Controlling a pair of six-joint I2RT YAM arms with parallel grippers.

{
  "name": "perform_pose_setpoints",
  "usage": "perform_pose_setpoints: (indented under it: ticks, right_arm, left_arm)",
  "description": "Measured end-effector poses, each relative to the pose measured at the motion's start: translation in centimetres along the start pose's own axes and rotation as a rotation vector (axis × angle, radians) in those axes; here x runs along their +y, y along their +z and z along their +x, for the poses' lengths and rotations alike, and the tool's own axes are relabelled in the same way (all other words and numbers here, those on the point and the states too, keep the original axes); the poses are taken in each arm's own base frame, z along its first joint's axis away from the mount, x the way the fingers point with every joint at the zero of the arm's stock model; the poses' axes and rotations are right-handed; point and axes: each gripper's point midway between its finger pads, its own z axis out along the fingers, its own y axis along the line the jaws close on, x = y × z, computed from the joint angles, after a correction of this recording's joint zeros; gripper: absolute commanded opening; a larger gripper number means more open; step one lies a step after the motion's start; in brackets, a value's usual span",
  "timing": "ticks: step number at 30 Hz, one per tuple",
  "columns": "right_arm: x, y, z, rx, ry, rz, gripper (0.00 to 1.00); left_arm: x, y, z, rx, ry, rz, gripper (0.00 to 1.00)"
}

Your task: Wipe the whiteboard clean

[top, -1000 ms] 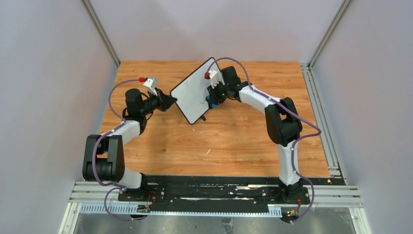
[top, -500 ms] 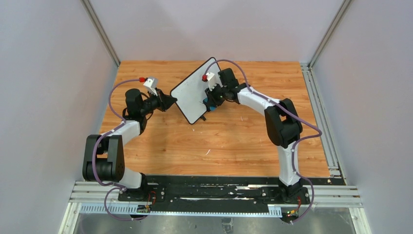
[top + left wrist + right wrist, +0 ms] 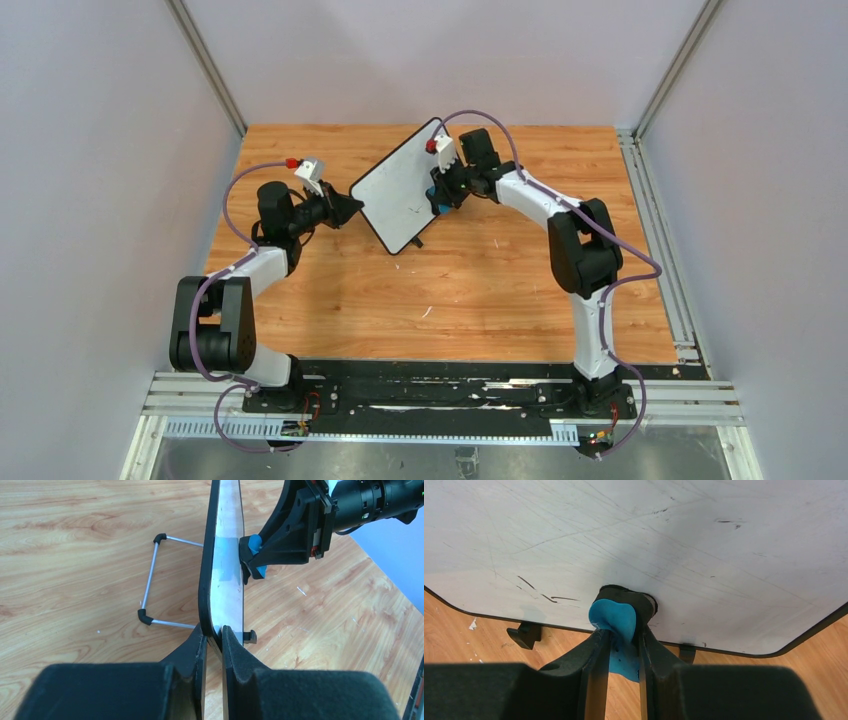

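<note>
Right tool [image 3: 621, 632] grips eraser [image 3: 613, 619] against whiteboard [image 3: 684, 550]; press firmly toward strokes [image 3: 544, 594] left of it while left tool [image 3: 212, 630] clamps whiteboard edge.

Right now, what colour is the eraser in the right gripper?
The eraser is blue; the right wrist view shows it best.

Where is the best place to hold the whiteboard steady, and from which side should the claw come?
Its thin end edge, approached edge-on from the left, one finger on each face: the whiteboard stands nearly upright, so only the rim fits between fingers. The left claw grips it so.
</note>
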Motion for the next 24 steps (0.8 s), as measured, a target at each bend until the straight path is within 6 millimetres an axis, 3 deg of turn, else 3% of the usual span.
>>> perform_pose_setpoints:
  ticks: [4,10,15,24]
  right_arm:
    - [0.5,0.4,0.8,0.01,0.002,-0.009,0.01]
    - [2.9,0.9,3.1,0.063,0.007,-0.05,0.01]
    - [4.1,1.2,3.2,0.07,-0.001,-0.068,0.01]
    - [3.7,0.9,2.5,0.07,0.001,-0.06,0.01]
  left_arm:
    - [0.0,0.0,0.0,0.0,0.0,0.0,0.0]
    - [0.0,0.0,0.0,0.0,0.0,0.0,0.0]
    - [0.0,0.0,0.0,0.0,0.0,0.0,0.0]
    - [0.0,0.0,0.0,0.0,0.001,0.0,0.0]
